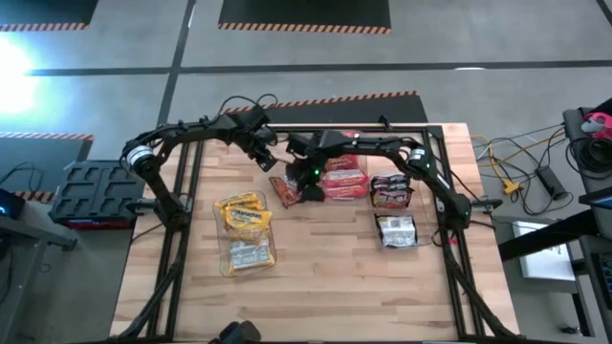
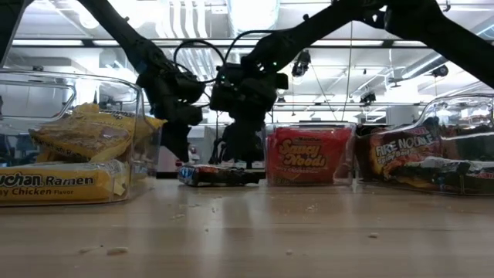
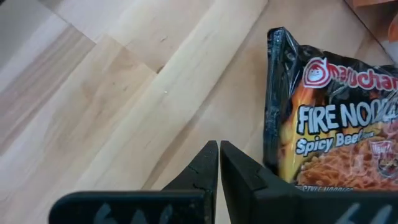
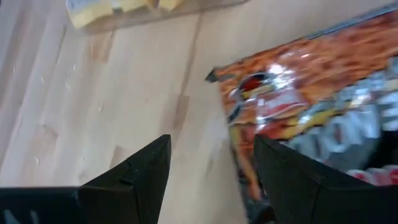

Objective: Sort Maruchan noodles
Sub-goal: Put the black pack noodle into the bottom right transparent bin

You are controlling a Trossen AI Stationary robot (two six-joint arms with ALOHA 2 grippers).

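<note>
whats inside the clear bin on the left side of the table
The clear bin holds yellow Maruchan chicken ramen packets, several piled loosely, one lying flat at the bottom front. How many lie beneath the top ones cannot be counted, since they cover each other.

We see the dark, crinkly plastic Fire Noodle packet [image 3: 329, 118] cut off at the left wrist picture's edge, its label ending mid-word. In the right wrist view the orange-and-silver plastic packet [image 4: 311, 93] is blurred, its print unreadable. From above, the right gripper [image 1: 308, 183] hides part of that packet.
</note>
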